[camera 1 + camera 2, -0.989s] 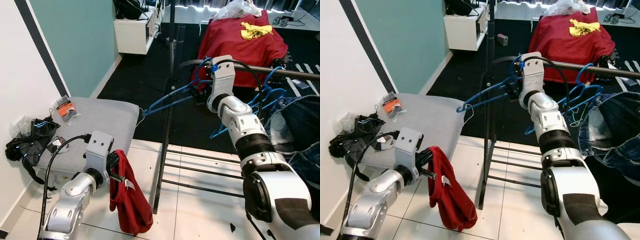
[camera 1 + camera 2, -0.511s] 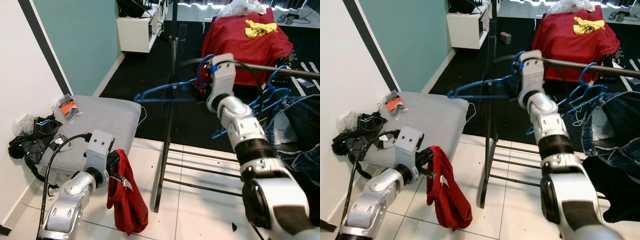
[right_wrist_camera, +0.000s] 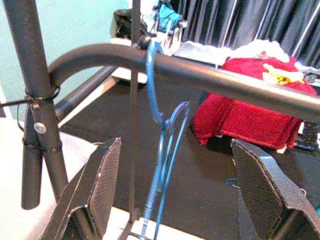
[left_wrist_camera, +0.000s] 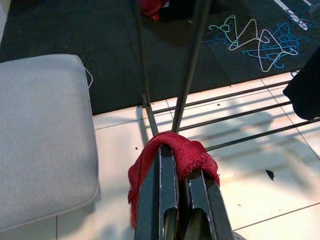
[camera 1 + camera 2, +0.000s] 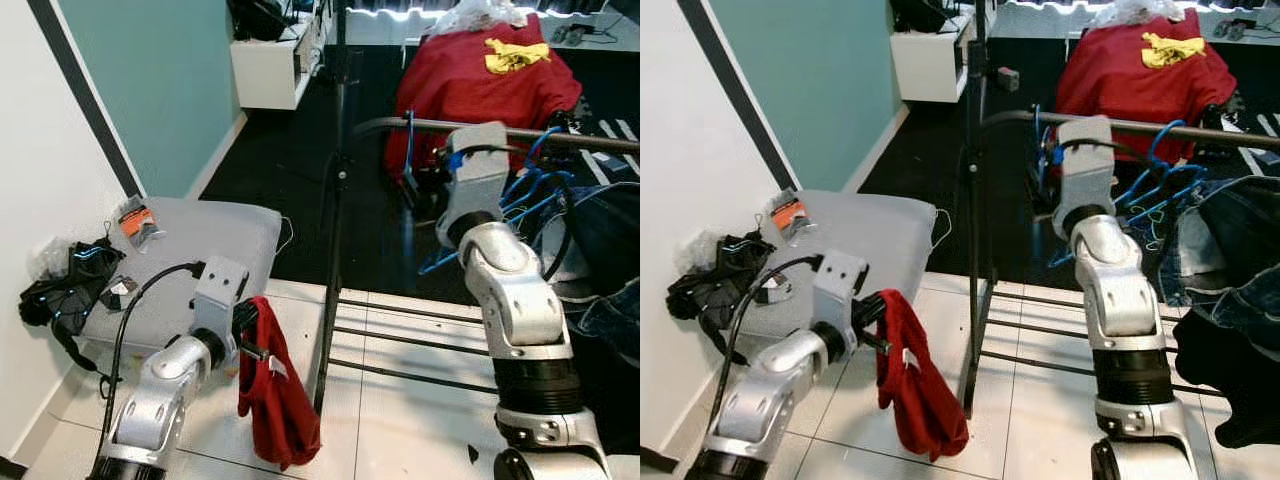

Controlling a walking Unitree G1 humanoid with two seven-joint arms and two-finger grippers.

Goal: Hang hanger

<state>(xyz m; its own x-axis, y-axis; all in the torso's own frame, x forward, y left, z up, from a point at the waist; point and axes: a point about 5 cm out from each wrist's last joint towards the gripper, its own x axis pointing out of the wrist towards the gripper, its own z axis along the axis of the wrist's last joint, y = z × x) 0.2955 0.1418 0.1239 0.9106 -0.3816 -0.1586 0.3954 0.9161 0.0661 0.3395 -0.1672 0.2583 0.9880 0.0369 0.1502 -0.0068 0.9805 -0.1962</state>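
Hanger now on the rail

Released since a second ago, the blue hanger [image 3: 161,150] hangs hooked over the rack rail [image 3: 240,85]; my right gripper [image 3: 180,195] sits spread below it. My left gripper [image 4: 181,197] pinches the red cloth [image 4: 172,150] beside the rack

A home bedroom: clothes rail [image 5: 520,133], grey cushion [image 5: 190,250], red-draped chair [image 5: 480,75].

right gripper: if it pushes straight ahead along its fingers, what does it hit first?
Probably the blue hanger, hooked on the black rail and hanging between the open fingers of the right gripper. The rail runs slightly above that line. Depth is hard to judge.
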